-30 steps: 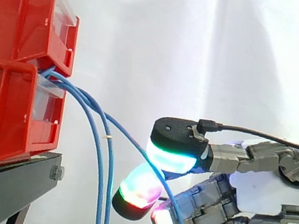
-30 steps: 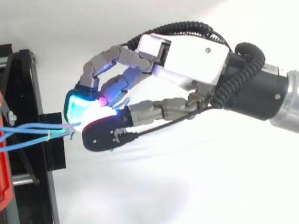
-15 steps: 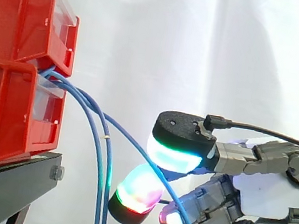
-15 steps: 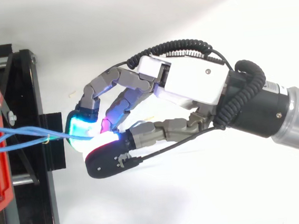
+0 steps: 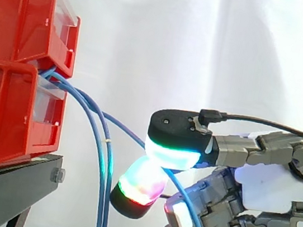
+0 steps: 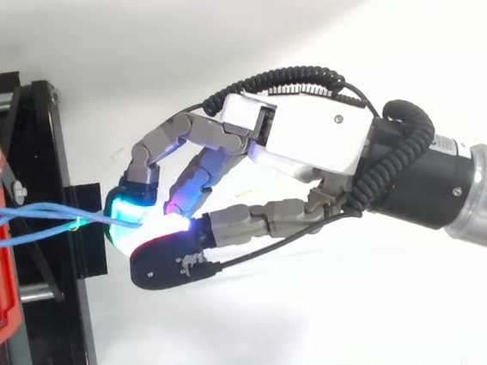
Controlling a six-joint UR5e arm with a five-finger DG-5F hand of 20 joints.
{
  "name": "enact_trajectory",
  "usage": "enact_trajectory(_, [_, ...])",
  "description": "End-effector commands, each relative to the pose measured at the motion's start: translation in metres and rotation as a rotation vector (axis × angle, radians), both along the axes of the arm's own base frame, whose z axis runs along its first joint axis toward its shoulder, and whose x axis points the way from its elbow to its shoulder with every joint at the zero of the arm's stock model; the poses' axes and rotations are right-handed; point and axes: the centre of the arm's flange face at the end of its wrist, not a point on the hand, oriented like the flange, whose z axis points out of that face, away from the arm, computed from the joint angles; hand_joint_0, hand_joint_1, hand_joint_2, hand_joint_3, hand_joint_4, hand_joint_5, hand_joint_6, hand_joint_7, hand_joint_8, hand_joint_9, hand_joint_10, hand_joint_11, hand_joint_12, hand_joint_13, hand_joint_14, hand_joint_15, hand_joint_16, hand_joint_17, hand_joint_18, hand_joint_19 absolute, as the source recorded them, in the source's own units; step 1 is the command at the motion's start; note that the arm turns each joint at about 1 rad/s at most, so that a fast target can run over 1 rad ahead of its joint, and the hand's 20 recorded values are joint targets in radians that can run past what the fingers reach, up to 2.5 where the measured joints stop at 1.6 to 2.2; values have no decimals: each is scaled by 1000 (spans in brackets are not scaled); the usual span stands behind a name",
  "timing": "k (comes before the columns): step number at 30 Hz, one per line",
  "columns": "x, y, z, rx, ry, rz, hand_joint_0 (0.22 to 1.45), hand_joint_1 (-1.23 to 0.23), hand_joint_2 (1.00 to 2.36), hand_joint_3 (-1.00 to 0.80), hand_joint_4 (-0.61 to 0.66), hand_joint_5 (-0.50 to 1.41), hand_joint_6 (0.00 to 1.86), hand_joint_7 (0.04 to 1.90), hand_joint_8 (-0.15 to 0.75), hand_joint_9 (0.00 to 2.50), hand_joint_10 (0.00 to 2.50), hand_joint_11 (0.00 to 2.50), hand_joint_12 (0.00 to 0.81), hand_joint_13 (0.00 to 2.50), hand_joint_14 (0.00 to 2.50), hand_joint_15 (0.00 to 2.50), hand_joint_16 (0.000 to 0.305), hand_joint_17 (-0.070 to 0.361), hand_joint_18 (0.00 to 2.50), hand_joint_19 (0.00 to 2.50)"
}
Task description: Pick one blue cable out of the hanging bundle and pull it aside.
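Three blue cables come out between the two stacked red bins (image 5: 5,110). Two of them (image 5: 101,191) hang straight down in the side view. The third blue cable (image 5: 129,134) slants out to the right, away from the others, and runs between the thumb pad and a glowing fingertip (image 5: 140,184) of my hand (image 5: 268,186). It then drops in front of the curled fingers. My hand is shut on this cable, pinching it. In the top view my hand (image 6: 308,137) reaches left and the cables (image 6: 44,215) converge at its pads.
The bins sit on a black stand (image 5: 8,186) at the left, whose frame (image 6: 54,278) lies just left of my fingertips from above. A white curtain hangs behind. Open room lies to the right of the stand, around the arm.
My hand has shifted sideways, downward in the top view. The thumb pad now sits a little higher and further left, and the pinched cable stays apart from the other two.
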Motion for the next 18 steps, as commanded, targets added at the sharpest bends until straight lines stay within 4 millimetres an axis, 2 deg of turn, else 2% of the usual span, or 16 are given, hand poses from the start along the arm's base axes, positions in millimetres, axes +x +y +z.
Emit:
enact_trajectory(1, [-1,1,3,8,9,2,583,-713,1017,-200,31,-107,940,910,276,1177,27,864,332,940,26,636,54,123,715,487])
enact_trajectory(4, [-6,1,11,16,25,2,533,-616,1008,-402,58,-113,917,876,274,1151,27,849,334,929,25,627,55,123,699,487])
enact_trajectory(6, [-10,-1,18,16,39,1,521,-572,1004,-451,66,-114,910,879,276,1149,27,849,340,924,25,619,55,125,704,488])
enact_trajectory(10, [-17,-1,23,8,82,5,523,-539,1003,-458,68,-113,907,885,279,1151,25,851,341,925,23,617,55,125,702,489])
enact_trajectory(18, [-18,-1,22,24,82,2,543,-560,1007,-417,70,-112,906,905,276,1158,28,835,337,922,26,622,54,122,694,495])
